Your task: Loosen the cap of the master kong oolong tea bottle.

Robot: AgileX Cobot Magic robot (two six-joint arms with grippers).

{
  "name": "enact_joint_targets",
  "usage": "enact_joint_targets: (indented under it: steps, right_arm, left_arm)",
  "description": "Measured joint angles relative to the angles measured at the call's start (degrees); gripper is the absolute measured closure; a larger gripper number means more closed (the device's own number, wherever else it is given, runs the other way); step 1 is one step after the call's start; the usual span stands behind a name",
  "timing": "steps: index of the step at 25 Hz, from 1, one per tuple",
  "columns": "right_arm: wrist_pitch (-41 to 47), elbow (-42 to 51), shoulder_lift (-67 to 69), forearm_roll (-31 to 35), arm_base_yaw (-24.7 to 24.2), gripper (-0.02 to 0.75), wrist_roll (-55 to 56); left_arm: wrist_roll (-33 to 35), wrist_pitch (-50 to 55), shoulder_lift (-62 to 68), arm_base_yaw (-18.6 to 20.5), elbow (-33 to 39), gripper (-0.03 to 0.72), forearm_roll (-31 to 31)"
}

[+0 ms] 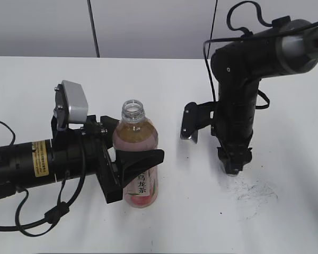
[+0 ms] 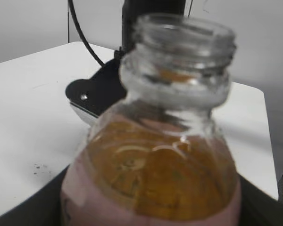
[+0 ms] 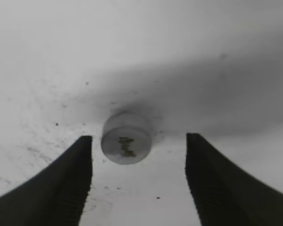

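Nearest to me, my left pincer point(image 1: 128, 168) is clamped round the middle of the master kong oolong tea bottle point(image 1: 136, 159), a clear plastic bottle of amber tea with a pink-and-white label, standing upright on the white bench point(image 1: 42, 90); its threaded neck is bare and open, and the left wrist view shows the tea reaching up into the shoulder, so it is nearly full; I judge it fairly heavy for its size, thin-walled and springy, so a hard squeeze with the mouth open could push tea out; the labelled middle, where it is held, looks the firmest place to take it.

Further off, on the right, my right pincer point(image 3: 137, 181) points straight down at the bench with its dark fingers point(image 3: 70, 183) well apart, holding nothing; the cap point(image 3: 126, 143), a small round white-grey plastic screw cap with a dark mark on top, lies on the bench between them, nearer the left finger and touching neither; it is light and stiff, best gripped across its ribbed side; I take the loosening as done.
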Motion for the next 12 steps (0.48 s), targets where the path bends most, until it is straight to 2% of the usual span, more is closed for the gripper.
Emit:
enact_joint_targets:
  steps: [3, 4, 12]
  right_arm:
    - [1.1, -2.5, 0.0, -0.3, 0.0, 0.186, 6.6]
    - [1.9, -3.4, 0.0, -0.3, 0.0, 0.162, 8.0]
    - [5.1, -9.0, 0.0, -0.3, 0.0, 0.153, 14.4]
  left_arm:
    - [0.0, 0.0, 0.0, 0.0, 0.0, 0.243, 0.0]
    - [0.0, 0.0, 0.0, 0.0, 0.0, 0.243, 0.1]
    - [0.1, -0.1, 0.0, 0.1, 0.0, 0.221, 0.2]
